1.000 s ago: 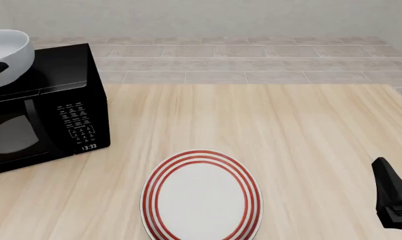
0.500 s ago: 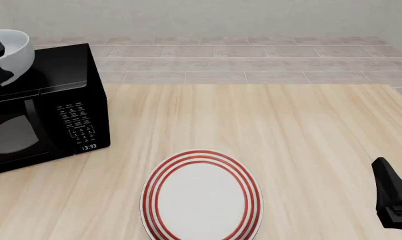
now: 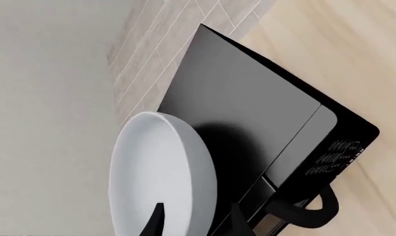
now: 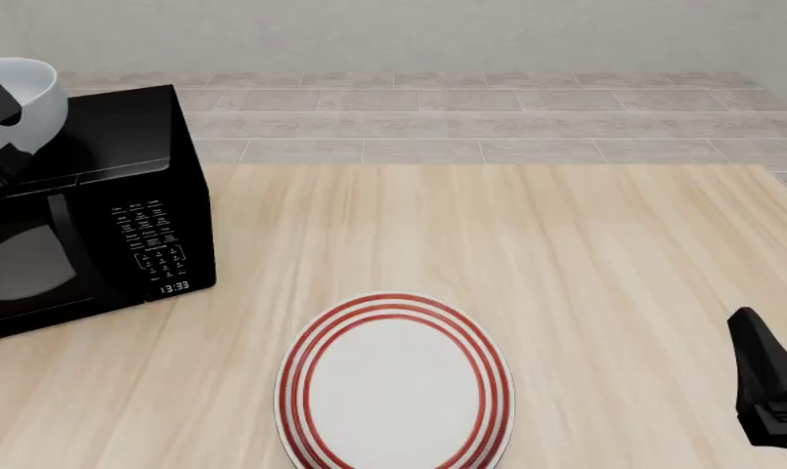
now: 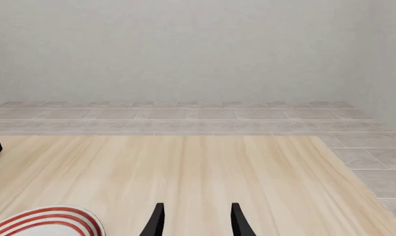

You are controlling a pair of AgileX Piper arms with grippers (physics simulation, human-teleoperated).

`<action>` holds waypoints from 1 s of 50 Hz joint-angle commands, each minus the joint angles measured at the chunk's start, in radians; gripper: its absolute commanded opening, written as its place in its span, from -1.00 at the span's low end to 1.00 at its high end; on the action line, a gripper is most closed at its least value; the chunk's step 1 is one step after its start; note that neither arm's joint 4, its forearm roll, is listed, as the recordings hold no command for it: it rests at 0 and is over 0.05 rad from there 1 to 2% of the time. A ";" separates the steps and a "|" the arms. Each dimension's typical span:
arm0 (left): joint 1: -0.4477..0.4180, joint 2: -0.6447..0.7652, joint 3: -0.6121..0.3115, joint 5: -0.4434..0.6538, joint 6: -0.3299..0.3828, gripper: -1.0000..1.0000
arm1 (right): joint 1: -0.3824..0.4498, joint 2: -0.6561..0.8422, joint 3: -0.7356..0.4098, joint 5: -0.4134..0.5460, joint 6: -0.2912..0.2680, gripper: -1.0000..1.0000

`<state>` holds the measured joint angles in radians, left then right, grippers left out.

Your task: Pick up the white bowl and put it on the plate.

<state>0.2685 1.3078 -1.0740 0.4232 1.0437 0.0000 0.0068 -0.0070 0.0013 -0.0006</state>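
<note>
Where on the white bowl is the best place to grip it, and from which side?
Grip the thin rim, one finger inside and one outside. The bowl is deep with smooth curved sides, too wide to span. The left gripper already straddles the rim this way, above the microwave.

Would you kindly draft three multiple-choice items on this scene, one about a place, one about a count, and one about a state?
1. Where is the white bowl?
A. on the plate
B. up by the microwave's top, at the left hand
C. on the bare table

2. How many red rings does the plate have?
A. one
B. three
C. five

3. What is the right hand doing?
A. open, holding nothing
B. shut on the bowl
C. shut on the plate

Answers:
1 B: the left hand straddles the bowl's rim over the microwave.
2 B: three concentric rings show.
3 A: its fingers stand apart over the table.
</note>
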 commanded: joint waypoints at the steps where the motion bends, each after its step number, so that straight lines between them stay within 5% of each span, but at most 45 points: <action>1: 0.008 0.018 0.015 -0.020 -0.003 1.00 | 0.000 0.000 0.004 -0.004 0.000 1.00; 29: 0.022 0.051 0.023 -0.048 -0.004 1.00 | 0.000 0.000 0.004 -0.004 0.000 1.00; 30: 0.024 0.053 0.024 -0.049 -0.004 -1.00 | 0.000 0.000 0.004 -0.004 0.000 1.00; 50: 0.012 0.027 0.034 -0.043 -0.005 -1.00 | 0.000 0.000 0.004 -0.004 0.000 1.00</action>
<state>0.2901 1.3584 -1.0417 0.3733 1.0370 0.0000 0.0068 -0.0070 0.0013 -0.0006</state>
